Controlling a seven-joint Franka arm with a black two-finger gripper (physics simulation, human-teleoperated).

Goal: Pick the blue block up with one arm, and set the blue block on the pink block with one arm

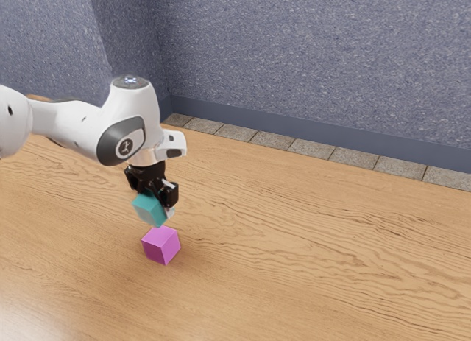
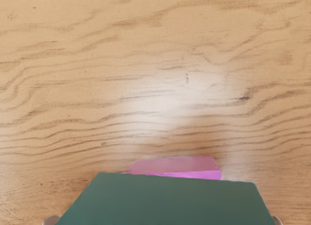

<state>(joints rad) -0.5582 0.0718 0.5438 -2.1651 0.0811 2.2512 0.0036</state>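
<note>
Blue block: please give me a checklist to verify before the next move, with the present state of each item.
1. The blue block is gripped from two sides by the hand: ok.
2. The blue block is lifted off the table: ok.
3. It hangs over the pink block: ok.
4. It is centred and squared with the pink block: cannot tell.
5. The two blocks already touch: not yet.

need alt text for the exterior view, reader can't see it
A black pincer on a white robot arm holds a teal-blue block in the air just over a pink block resting on a wooden table. A grey-blue wall stands behind.
</note>
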